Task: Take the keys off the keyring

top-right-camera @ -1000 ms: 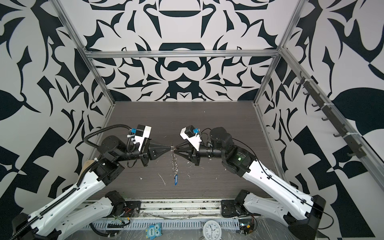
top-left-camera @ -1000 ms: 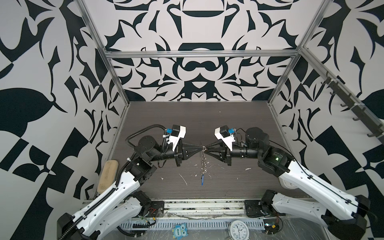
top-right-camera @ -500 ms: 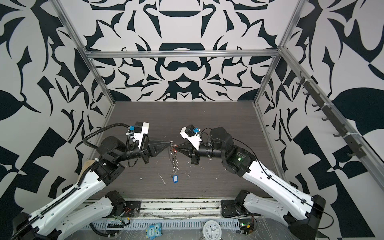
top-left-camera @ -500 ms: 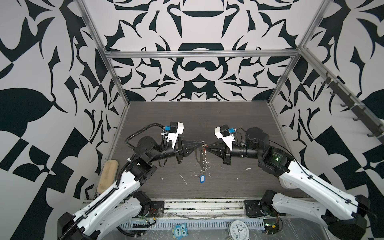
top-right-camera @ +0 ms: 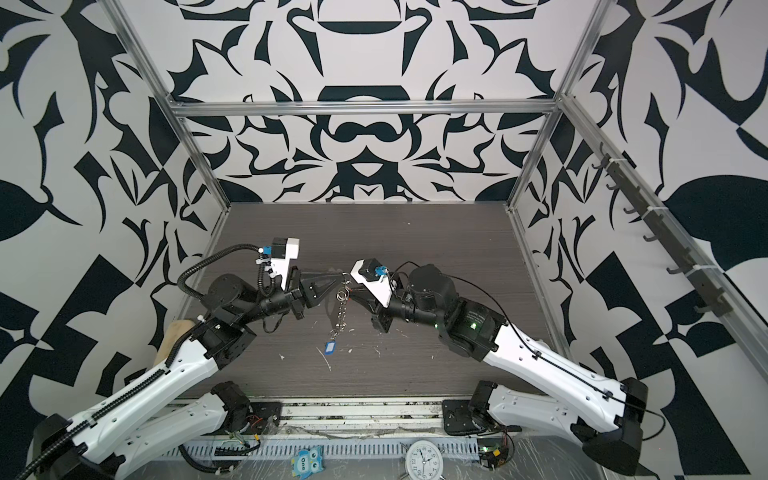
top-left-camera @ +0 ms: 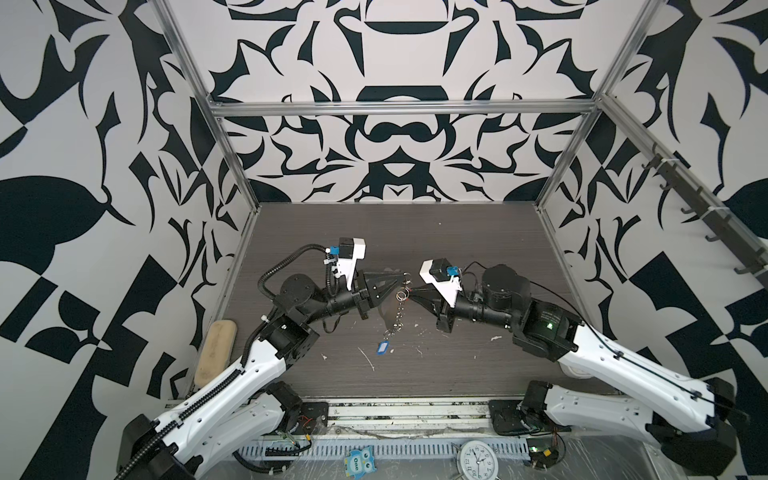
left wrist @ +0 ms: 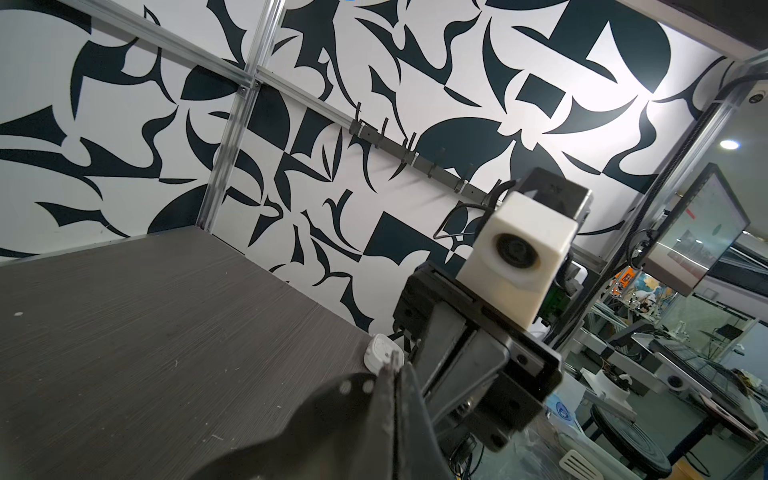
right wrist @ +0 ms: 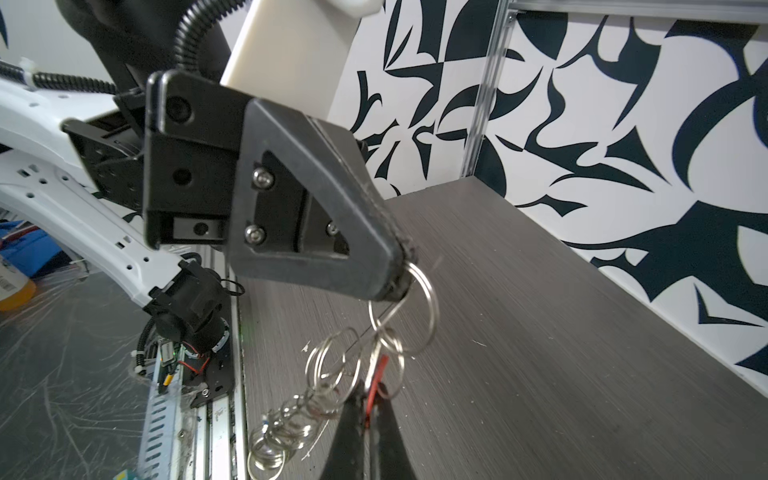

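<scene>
Two key tags were in play. The red key tag (right wrist: 376, 380) sat edge-on between the pads of the right claw (right wrist: 365, 413), which was closed on it. The blue key tag (top-left-camera: 382, 348) lay low down toward the front edge of the worktop (top-left-camera: 415, 232), at the bottom of the chain; whether it rested on the surface or hung just clear could not be told. Both seemed joined to the keyring (top-left-camera: 400, 308), which showed here as a string of linked silver rings dangling above the middle of the worktop from one larger ring. The left claw (right wrist: 405, 274) was pinched shut on that larger ring at its top.

The whole bunch looked light and loose, likely to swing and twist with any pull. The rings were probably stiff, springy steel, thin and slick, so a poor place for a firm pinch. The tags looked rigid and flat, and their broad plastic faces were the better hold. Freeing a tag would likely need its small ring wound off along the coil while the left claw braced the chain close by.
</scene>
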Robot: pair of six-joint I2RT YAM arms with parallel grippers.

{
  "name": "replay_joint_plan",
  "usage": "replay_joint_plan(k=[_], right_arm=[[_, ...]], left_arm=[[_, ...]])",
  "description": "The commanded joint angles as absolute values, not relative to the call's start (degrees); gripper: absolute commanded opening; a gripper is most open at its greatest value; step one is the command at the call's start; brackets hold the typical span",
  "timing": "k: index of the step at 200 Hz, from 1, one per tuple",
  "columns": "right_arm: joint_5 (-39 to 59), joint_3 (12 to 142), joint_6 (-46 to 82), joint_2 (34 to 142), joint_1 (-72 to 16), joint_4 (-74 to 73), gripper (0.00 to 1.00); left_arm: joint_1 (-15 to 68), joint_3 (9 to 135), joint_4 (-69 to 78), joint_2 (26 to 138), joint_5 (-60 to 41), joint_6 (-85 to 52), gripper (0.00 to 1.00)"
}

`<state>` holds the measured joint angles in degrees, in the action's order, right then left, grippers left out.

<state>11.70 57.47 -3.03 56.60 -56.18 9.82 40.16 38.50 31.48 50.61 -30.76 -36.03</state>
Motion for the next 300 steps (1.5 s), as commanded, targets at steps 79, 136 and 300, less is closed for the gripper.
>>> replay_joint_plan(k=[79,136,300], right_arm=[[9.61,56.72,-4.17,54.87,-58.56,12.81,0.25],[10.59,52.90,2.52,49.93,-58.54,9.13,0.39],[21.82,60.58,5.89,53.76,-55.56,-1.28,0.48]], left_arm=[[39.97,38.34,32.75,48.16,-32.09,-33.40,0.00],[39.95,38.84,27.02,45.21,-32.49,-29.01,0.00],[39.97,35.78,25.58,40.43,-36.39,-23.50,0.00]])
